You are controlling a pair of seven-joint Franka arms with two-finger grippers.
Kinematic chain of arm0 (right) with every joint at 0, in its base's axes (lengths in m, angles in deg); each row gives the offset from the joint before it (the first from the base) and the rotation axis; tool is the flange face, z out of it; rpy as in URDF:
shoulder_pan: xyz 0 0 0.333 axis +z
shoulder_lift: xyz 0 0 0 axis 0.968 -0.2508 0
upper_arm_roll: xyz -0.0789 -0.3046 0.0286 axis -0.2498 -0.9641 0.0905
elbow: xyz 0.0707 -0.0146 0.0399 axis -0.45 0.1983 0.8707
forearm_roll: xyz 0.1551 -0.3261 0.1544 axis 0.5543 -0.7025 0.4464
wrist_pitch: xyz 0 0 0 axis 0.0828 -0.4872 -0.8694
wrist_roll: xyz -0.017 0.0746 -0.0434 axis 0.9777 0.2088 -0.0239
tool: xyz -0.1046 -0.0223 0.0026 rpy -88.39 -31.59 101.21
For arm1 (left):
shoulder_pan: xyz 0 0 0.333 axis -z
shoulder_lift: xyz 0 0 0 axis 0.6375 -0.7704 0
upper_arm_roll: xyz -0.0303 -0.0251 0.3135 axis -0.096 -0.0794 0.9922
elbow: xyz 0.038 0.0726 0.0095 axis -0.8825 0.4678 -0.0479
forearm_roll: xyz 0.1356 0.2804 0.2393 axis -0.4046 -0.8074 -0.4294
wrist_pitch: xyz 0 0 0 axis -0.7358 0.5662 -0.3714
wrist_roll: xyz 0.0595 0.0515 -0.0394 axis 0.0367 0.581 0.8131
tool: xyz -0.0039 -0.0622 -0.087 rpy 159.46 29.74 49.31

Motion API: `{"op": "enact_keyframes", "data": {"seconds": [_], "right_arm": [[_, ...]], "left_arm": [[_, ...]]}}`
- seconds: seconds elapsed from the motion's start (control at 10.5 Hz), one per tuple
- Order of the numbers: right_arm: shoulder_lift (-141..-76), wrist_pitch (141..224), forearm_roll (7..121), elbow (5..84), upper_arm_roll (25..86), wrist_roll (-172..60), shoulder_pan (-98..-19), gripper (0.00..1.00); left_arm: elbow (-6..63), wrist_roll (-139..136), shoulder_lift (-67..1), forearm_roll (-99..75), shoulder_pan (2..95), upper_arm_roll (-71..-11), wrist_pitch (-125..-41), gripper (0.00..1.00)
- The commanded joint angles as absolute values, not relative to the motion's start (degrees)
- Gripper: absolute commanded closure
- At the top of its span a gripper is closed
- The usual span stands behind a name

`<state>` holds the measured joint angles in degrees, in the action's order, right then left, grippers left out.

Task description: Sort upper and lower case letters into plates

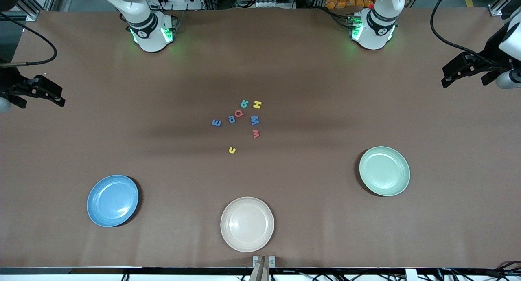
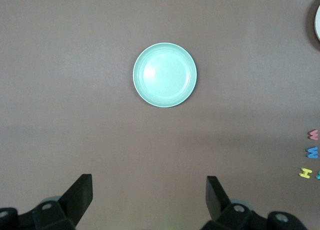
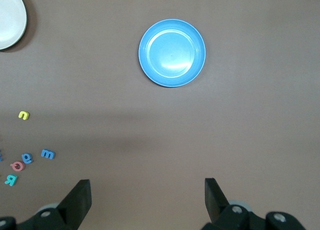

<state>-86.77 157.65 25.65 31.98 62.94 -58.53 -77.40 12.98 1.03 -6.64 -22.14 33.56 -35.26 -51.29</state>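
- Front view: the letters sit in a loose cluster mid-table — yellow H (image 1: 257,104), teal R (image 1: 244,104), red Q (image 1: 239,113), blue a (image 1: 231,119), blue m (image 1: 216,122), blue M (image 1: 255,120), red w (image 1: 256,134), and yellow n (image 1: 232,150) a little nearer the camera. All three plates lie nearer the camera than the letters: blue plate (image 1: 112,200) toward the right arm's end, mint green plate (image 1: 384,171) toward the left arm's end, beige plate (image 1: 247,224) between them. Right gripper (image 1: 42,94) and left gripper (image 1: 462,71) wait high at the table's ends.
- Left wrist view: the left gripper (image 2: 148,200) hangs with jaws wide apart, nothing between them, the mint green plate below.
- Right wrist view: the right gripper (image 3: 147,202) likewise stands spread and empty-handed over bare table, the blue plate in sight.
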Motion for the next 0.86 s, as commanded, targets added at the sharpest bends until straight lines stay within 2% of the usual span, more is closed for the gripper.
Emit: {"op": "enact_keyframes", "data": {"seconds": [0.0,0.38,0.76], "right_arm": [[-86.1,157.9,25.7,31.9,63.5,-58.9,-77.8,0.0],[-86.1,157.8,25.7,32.0,63.5,-58.9,-77.7,0.0],[-87.8,158.2,25.8,32.6,63.4,-59.8,-76.6,0.0]], "left_arm": [[12.8,0.4,-6.1,-21.3,33.5,-35.5,-51.3,0.0],[12.9,1.3,-7.2,-21.2,34.8,-36.0,-51.4,0.0],[13.4,5.7,-12.7,-21.1,39.6,-40.3,-54.0,0.0]]}}
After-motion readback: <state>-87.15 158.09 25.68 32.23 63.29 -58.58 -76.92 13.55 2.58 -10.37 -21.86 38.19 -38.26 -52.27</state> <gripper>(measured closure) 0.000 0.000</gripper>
